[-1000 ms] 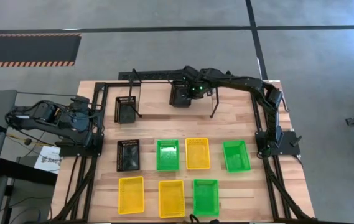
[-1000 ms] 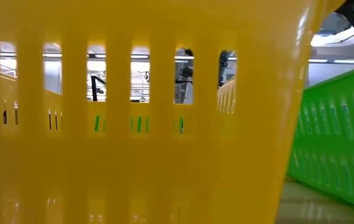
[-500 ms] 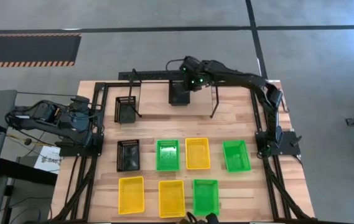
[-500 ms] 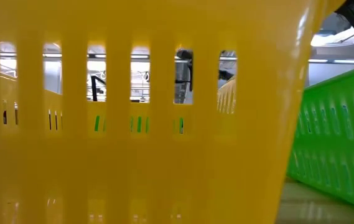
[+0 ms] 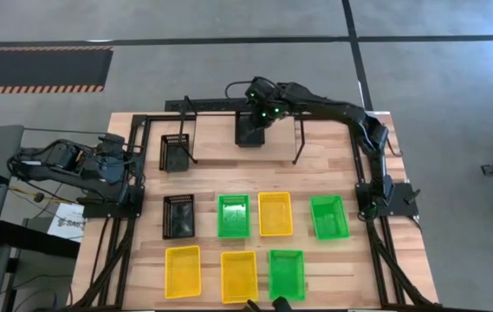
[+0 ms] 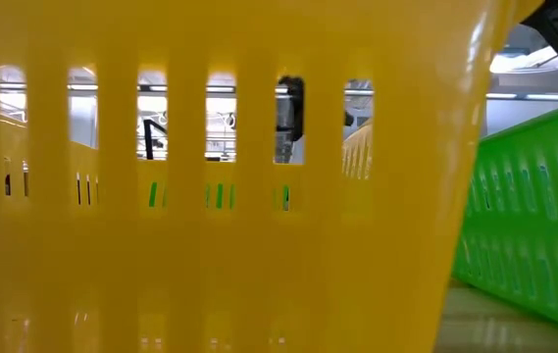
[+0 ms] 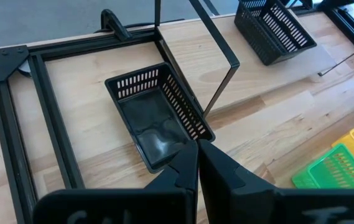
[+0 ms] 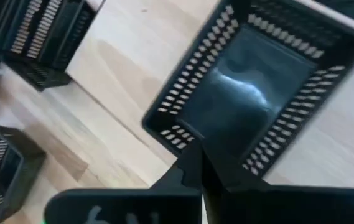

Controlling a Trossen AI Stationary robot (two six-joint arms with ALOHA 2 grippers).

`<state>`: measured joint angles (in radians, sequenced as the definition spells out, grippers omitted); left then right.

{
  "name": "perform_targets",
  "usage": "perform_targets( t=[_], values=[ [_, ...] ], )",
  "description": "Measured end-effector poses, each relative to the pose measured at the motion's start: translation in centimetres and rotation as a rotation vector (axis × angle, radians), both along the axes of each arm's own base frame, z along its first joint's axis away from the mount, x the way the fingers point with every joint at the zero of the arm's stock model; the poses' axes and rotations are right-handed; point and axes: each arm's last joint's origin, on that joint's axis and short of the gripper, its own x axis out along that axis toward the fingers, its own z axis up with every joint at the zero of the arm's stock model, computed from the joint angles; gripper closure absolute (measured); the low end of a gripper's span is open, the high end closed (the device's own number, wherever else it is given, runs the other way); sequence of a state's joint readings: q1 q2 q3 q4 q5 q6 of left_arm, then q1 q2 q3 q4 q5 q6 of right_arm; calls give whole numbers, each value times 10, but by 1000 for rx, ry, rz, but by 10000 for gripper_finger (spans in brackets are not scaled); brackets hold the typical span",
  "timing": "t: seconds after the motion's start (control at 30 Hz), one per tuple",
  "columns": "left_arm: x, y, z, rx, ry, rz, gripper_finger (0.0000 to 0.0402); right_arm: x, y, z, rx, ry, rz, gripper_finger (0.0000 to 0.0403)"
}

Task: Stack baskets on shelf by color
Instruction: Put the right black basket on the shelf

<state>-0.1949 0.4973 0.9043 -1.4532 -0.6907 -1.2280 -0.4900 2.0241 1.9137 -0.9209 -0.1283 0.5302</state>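
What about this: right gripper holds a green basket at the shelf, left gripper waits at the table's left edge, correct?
No: the right wrist view shows the right gripper empty above a black basket, not green. It is at the shelf; left gripper waits at the left edge.

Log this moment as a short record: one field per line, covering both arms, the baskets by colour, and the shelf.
right gripper: shut, above the black basket on the shelf
left gripper: shut, empty, at the table's left edge
black baskets: three; one by the shelf's left leg, one in the front rows
green baskets: three, on the table
yellow baskets: three, on the table
stacked: none yet
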Motion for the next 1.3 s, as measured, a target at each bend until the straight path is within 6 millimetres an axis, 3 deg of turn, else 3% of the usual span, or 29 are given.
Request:
perform_targets(
  t=[0.2,0.43,0.9,1.3],
  values=[
    [0,0,0,-6,-7,9,402,13,0,-27,23,54,28,399],
    [0,0,0,-10,-14,18,402,13,-8,-56,38,188,-14,401],
    [0,0,0,-16,-22,29,401,-10,-14,-55,28,373,-80,402],
    [0,0,0,-16,-23,29,402,-2,19,-56,38,456,-17,402]
  ],
)
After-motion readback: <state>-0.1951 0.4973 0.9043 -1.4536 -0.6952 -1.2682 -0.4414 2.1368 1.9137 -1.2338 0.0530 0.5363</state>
